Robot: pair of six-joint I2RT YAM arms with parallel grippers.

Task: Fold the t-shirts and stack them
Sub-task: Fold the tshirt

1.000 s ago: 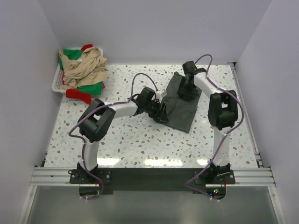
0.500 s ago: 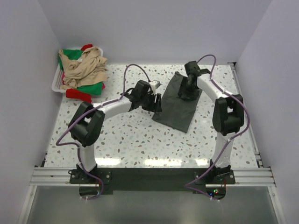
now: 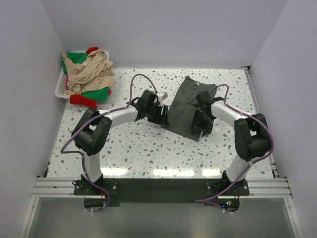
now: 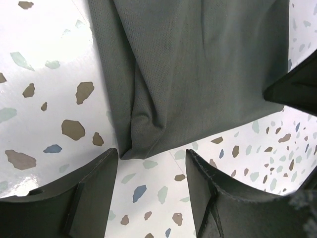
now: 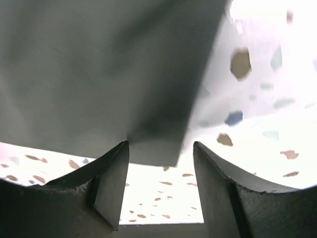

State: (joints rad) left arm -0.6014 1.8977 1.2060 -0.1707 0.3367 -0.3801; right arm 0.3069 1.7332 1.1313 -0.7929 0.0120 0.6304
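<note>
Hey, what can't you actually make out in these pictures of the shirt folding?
Top view: the right arm covers the dark grey t-shirt's right edge.
Top view: shirts piled in the basket overlap, so their number is unclear.
Right wrist view: the cloth is blurred, too close.
Left wrist view: the t-shirt runs off the top edge.

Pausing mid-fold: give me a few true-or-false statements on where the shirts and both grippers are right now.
1. The dark grey t-shirt lies on the table. True.
2. The left gripper is shut on it. False: its jaws stand open at the shirt's corner.
3. Beige, green and red shirts are heaped in the white basket. True.
4. The right gripper hovers above the basket. False: it is at the grey shirt's near corner, jaws open.
</note>
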